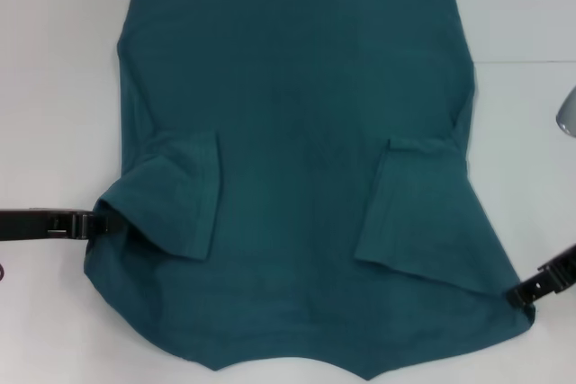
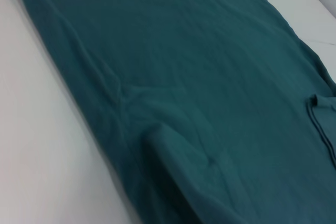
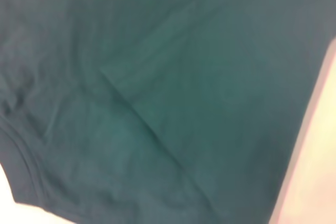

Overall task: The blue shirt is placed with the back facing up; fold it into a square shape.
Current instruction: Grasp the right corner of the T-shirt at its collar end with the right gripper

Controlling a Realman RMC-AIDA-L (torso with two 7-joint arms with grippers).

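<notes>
The blue shirt (image 1: 297,132) lies spread on the white table, both short sleeves folded inward over its body. Its near part flares out to either side toward the grippers. My left gripper (image 1: 97,221) sits at the shirt's left edge beside the folded left sleeve (image 1: 184,200), shut on the fabric, which is drawn to a point there. At the near right corner of the cloth my right gripper (image 1: 524,295) is likewise shut on it. The left wrist view shows the blue shirt (image 2: 199,93) and the right wrist view shows wrinkled blue shirt (image 3: 157,93); neither shows any fingers.
The white table (image 1: 54,87) shows on both sides of the shirt and beyond it. A grey rounded object (image 1: 567,110) pokes in at the right edge of the head view. The shirt's near hem reaches the bottom of that view.
</notes>
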